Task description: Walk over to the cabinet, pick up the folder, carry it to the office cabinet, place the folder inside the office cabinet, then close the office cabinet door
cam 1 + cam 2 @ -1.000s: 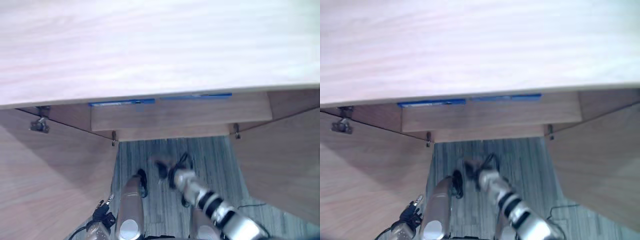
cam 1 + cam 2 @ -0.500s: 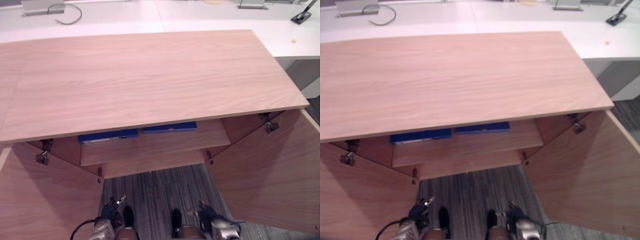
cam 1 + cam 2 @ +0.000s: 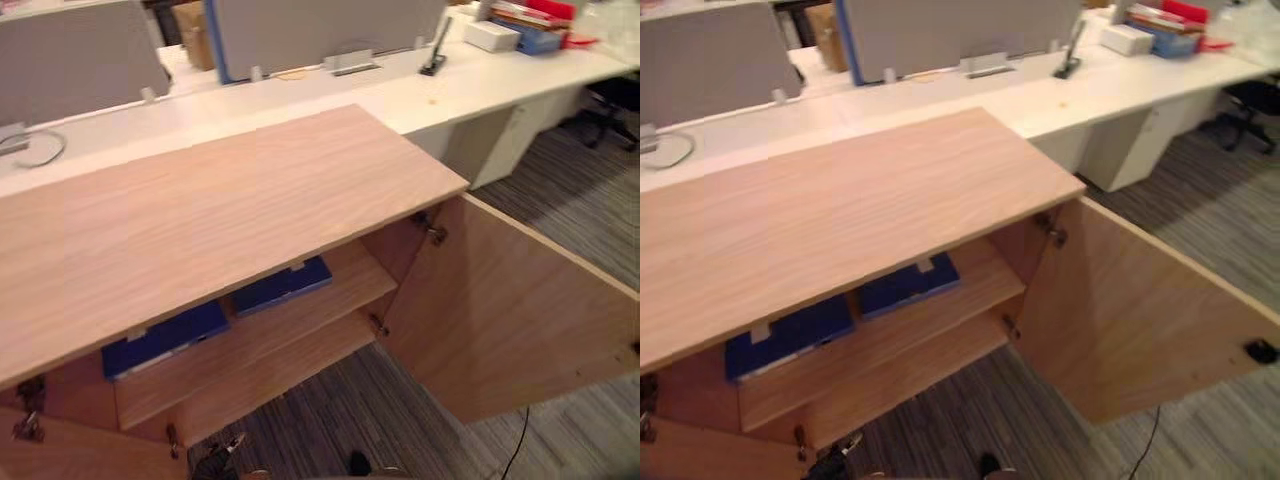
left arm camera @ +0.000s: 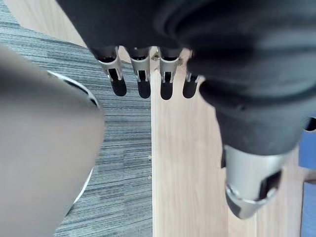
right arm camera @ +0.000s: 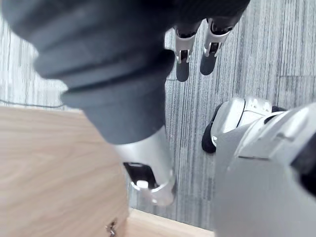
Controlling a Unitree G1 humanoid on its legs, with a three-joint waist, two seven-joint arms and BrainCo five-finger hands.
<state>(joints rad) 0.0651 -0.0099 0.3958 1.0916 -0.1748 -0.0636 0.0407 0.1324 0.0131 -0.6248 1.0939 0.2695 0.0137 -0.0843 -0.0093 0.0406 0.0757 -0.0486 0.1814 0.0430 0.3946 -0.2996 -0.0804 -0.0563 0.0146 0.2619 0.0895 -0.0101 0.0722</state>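
1. While the left hand point(image 4: 140, 74) hangs low in front of the cabinet point(image 3: 220, 210), its fingers are straight, side by side, and hold nothing. The thumb stands apart.
2. On the upper shelf point(image 3: 300, 320), the left folder point(image 3: 165, 340) lies flat under the cabinet top. The right folder point(image 3: 283, 285) lies just beside it, near the shelf's front edge. Which of the two the task means cannot be told.
3. Handling, as a judgement: each folder looks stiff, flat and fairly light, with a smooth cover that may slip.
   - Slide it forward until the front edge overhangs the shelf.
   - Pinch that edge with the thumb above and the fingers below.
   - Keep it level, because headroom under the top is small.
4. The right door point(image 3: 510, 320) stands wide open.
5. The right hand point(image 5: 181, 52) hangs over the carpet, fingers straight and relaxed, empty.
6. Compared with half a second ago, the whole picture has shifted: the head camera has risen and turned to the right. The folders, the shelf and the doors have not moved. The hands have dropped to or past the lower edge of the eye views.
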